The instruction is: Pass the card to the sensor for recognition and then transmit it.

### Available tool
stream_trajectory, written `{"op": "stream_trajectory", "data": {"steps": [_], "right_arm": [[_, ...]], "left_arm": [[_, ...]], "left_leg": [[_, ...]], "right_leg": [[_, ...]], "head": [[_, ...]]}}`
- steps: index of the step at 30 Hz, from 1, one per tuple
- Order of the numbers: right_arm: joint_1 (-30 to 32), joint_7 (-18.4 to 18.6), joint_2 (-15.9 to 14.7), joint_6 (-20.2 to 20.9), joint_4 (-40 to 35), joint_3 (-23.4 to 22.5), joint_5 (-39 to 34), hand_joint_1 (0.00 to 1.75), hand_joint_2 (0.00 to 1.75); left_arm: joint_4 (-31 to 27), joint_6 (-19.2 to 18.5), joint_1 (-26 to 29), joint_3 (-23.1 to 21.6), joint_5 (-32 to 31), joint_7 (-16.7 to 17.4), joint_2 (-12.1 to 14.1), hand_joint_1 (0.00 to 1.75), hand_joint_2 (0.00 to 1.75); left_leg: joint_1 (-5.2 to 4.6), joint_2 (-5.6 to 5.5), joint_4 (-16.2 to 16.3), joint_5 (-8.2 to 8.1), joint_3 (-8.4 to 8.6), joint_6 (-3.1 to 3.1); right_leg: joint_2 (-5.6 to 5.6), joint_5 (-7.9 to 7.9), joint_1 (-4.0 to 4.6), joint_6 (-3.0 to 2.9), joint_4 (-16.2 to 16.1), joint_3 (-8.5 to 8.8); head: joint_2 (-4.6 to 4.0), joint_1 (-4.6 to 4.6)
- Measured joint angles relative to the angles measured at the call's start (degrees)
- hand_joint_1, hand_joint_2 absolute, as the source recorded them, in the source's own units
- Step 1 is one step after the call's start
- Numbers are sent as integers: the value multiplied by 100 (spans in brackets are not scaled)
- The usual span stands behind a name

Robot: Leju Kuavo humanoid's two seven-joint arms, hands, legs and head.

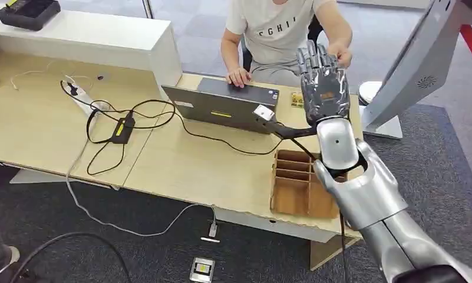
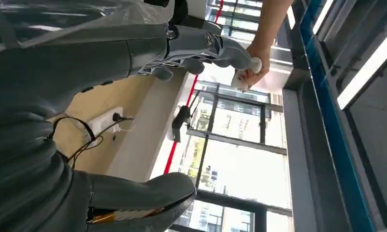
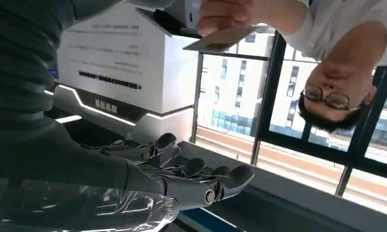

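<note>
Right robot hand is raised over the tabletop's far right corner, fingers spread, holding nothing. A person's hand pinches the card; handover seems done or pending.

The wooden table carries a laptop and a cardboard organiser.

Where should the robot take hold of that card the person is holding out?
Probably the bare edge of the card jutting past the person's hand. It is thin and flat, so pinch across its two faces, coming from the side away from those fingers. The right hand is spread and holds nothing.
</note>
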Motion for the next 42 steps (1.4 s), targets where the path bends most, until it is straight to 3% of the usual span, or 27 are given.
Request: {"op": "stream_trajectory", "data": {"steps": [5, 15, 16, 17, 19, 42], "right_arm": [[-248, -26, -116, 353, 464, 87, -4, 0, 175], [-356, -65, -153, 392, 1119, 216, -50, 0, 175], [-355, -63, -160, 377, 1150, 223, -63, 30, 175], [-356, -61, -164, 365, 1178, 229, -63, 150, 175], [-356, -59, -173, 359, 1231, 240, -68, 171, 175], [-357, -118, -407, 228, 1395, 245, -142, 175, 175]], "left_arm": [[0, -92, 20, 17, 39, -2, 2, 0, 175], [-83, 48, 31, 68, -63, -2, 0, 0, 175], [-98, 48, 30, 68, -65, -2, 0, 0, 175], [-105, 48, 29, 68, -72, -2, 0, 0, 175], [-111, 48, 28, 68, -78, -2, 0, 0, 175], [-136, 48, 16, 67, -96, -2, -15, 0, 175]], "left_leg": [[0, -1, 0, -1, -1, 0], [0, -1, 0, -1, 0, 0], [0, -1, 0, -1, 0, 0], [0, -1, 0, -1, 0, 0], [0, -1, 1, -1, 1, 0], [0, 0, 1, 0, 4, 0]], "right_leg": [[2, 0, 0, 0, 0, -1], [2, 0, 1, 0, 0, -2], [2, 0, 0, 0, 0, -2], [2, 0, 0, 0, 0, -2], [2, 0, 0, 0, 0, -2], [3, 1, 0, 0, 0, -1]], "head": [[0, 2], [0, 0], [0, 2], [0, 2], [0, 2], [0, 2]]}}
